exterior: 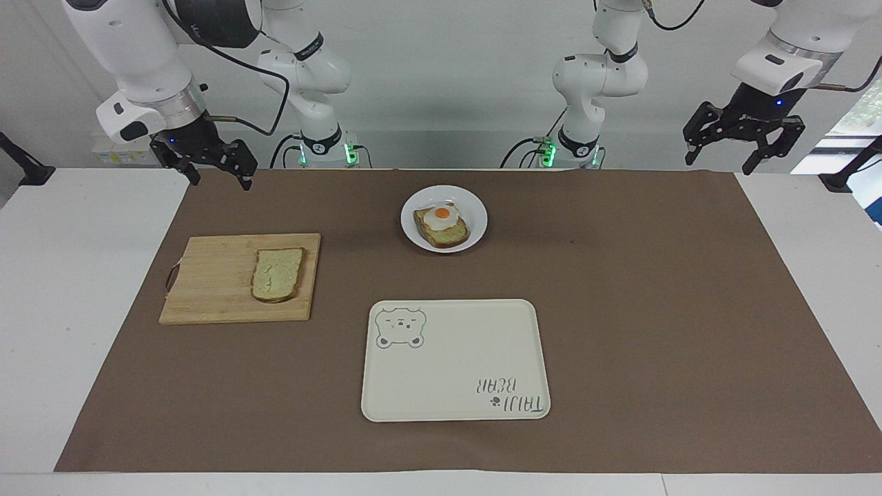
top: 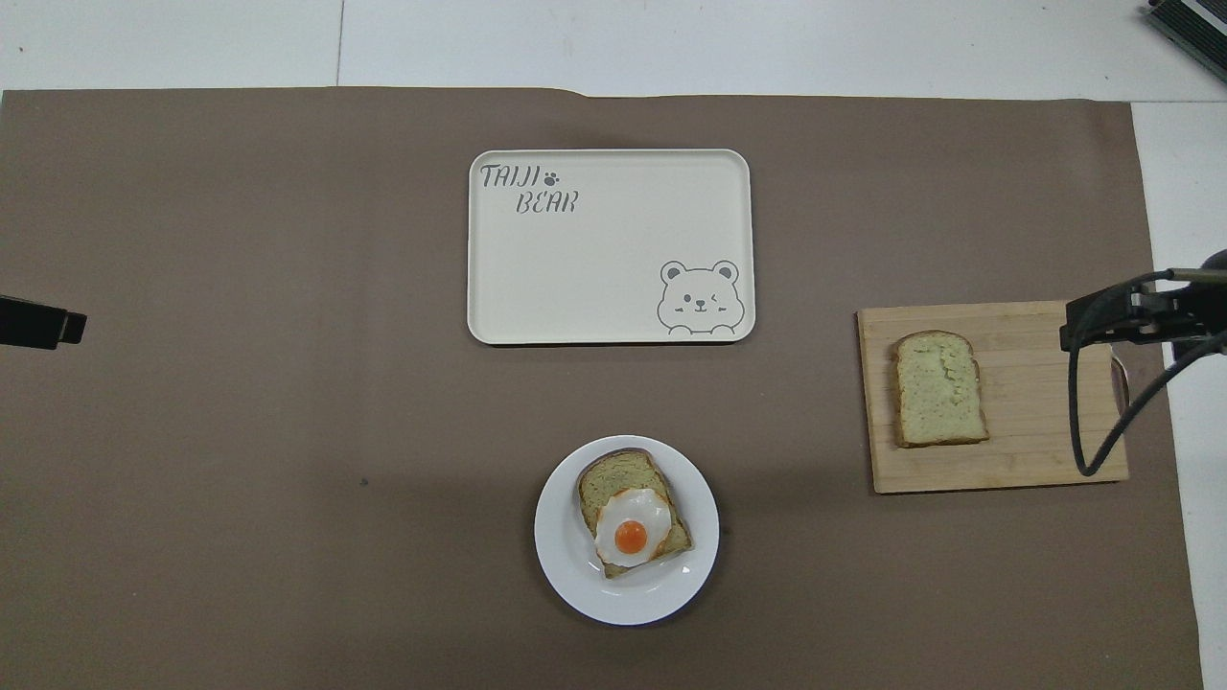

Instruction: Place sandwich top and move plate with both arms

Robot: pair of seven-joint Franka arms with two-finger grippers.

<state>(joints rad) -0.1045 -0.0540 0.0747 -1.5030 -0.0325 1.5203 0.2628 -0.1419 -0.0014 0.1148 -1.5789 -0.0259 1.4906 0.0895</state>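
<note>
The right end effector (exterior: pixel 219 167), fingers spread and empty, hangs over the worktop (exterior: pixel 654 289) near the cutting board (exterior: pixel 213 289) holding the sandwich top (exterior: pixel 277 274). The left end effector (exterior: pixel 743 145), also spread, hangs well apart from the plate (exterior: pixel 475 213).

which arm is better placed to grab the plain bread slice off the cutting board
Right. The right gripper hangs open at the cutting board's end, by the sandwich top; the left gripper waits at the other end.
</note>
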